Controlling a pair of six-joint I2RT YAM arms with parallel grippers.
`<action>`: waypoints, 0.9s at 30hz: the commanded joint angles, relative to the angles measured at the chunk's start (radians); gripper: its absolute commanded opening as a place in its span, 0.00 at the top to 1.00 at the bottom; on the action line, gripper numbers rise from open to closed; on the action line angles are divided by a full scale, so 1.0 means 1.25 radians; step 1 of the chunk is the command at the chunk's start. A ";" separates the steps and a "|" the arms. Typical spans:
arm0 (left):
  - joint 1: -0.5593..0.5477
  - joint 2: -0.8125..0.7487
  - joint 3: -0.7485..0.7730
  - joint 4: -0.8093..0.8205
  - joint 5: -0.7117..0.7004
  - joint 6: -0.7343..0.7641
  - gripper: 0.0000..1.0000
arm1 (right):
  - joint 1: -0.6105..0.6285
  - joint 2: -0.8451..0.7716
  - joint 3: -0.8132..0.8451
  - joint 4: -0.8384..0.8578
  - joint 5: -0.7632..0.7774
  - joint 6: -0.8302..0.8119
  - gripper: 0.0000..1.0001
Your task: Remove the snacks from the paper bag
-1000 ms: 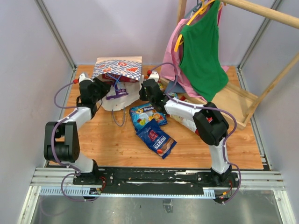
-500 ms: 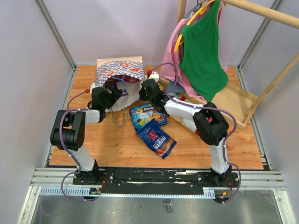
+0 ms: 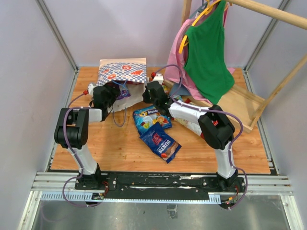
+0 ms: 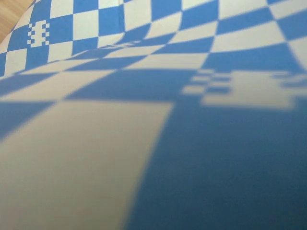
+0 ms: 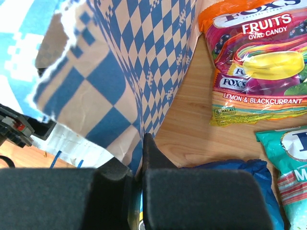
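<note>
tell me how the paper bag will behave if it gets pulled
The paper bag likely bends and crumples; its wall bows. Its ragged edge suggests it may tear under a hard tug. Thin paper, so probably light.

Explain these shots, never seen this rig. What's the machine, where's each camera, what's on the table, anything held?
The machine is two robot arms bolted at the table's near edge, each ending in a two-finger gripper. The overhead view looks down from above and behind them. The other two views come from cameras on the wrists.

On the wooden table, a checked paper bag sits at the far side. Nearer the arms lie a blue snack packet and a Burts packet. The right wrist view also shows a Fox's Fruits packet. A green garment hangs at the right.

The right gripper looks shut on the bag's edge. The left gripper is at the bag's mouth. Its camera sees only checked paper, so I cannot tell whether it holds anything.
</note>
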 commanded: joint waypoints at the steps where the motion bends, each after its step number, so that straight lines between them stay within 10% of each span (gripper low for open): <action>1: 0.005 0.033 0.021 -0.015 -0.017 -0.035 0.27 | 0.000 -0.022 -0.017 0.011 0.018 -0.011 0.99; 15: 0.008 0.113 0.144 -0.216 -0.093 -0.051 0.01 | -0.008 -0.032 -0.033 0.020 0.022 -0.009 0.99; 27: 0.013 0.162 0.206 -0.220 -0.057 -0.012 0.08 | -0.009 -0.031 -0.030 0.021 0.021 -0.010 0.99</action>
